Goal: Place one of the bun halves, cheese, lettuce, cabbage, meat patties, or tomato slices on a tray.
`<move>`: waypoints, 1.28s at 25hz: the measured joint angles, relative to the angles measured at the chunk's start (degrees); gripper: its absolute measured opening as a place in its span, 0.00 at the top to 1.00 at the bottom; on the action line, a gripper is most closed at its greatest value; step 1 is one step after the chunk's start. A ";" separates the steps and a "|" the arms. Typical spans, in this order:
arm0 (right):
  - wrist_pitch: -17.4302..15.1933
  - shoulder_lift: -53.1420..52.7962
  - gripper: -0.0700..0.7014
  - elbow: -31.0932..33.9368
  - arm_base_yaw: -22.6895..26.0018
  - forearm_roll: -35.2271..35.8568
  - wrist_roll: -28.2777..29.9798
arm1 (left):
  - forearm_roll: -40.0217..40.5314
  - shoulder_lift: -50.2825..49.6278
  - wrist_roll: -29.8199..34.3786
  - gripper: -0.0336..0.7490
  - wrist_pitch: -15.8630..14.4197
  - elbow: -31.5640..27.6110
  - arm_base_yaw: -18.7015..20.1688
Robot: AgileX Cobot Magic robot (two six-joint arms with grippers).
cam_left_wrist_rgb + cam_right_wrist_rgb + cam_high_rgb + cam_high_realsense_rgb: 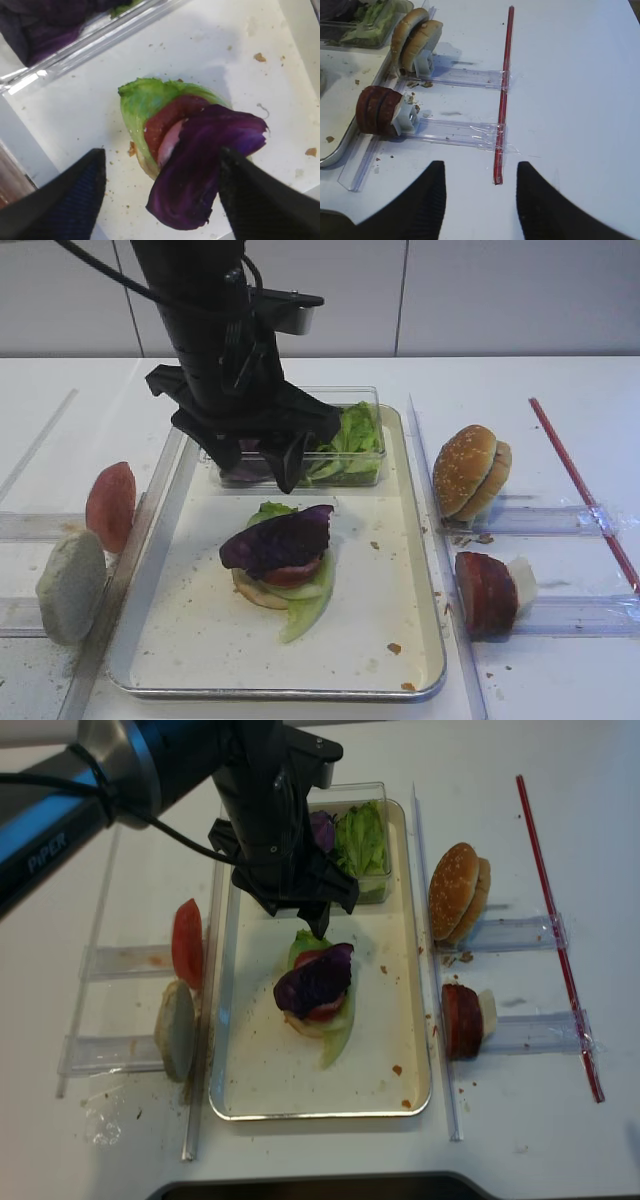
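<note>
The dark purple crinkled cabbage leaf point(280, 537) lies draped on the stacked bun, tomato and green lettuce point(305, 608) at centre of the silver rimmed metal tray point(200, 665). The left gripper point(262, 462) hovers above it, jaws spread, holding nothing.

Risk: the leaf overhangs the stack and could slide off if brushed.

Clearance: the clear plastic box point(368, 472) sits close behind. The right gripper point(480, 197), jaws released, hangs over bare bench at lower right.

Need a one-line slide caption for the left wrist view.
Open left gripper above the purple cabbage topping the stack on the tray.
</note>
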State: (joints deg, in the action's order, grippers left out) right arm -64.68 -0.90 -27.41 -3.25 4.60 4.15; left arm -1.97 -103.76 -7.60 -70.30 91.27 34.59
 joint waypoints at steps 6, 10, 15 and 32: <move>0.00 0.00 0.46 0.00 0.00 0.00 0.00 | -1.31 0.00 0.24 0.40 0.00 -1.58 0.00; 0.00 0.00 0.46 0.00 0.00 0.00 0.00 | -1.41 0.00 0.47 0.40 0.00 -3.02 0.00; 0.00 0.00 0.46 0.00 0.00 0.00 0.00 | -1.54 0.00 0.47 0.40 0.00 -4.80 0.00; 0.00 0.00 0.46 0.00 0.00 0.00 -0.21 | -1.58 0.00 0.88 0.40 1.51 -7.12 0.00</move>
State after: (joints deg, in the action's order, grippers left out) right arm -64.68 -0.90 -27.41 -3.25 4.60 3.93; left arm -3.55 -103.76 -6.72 -68.79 84.16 34.59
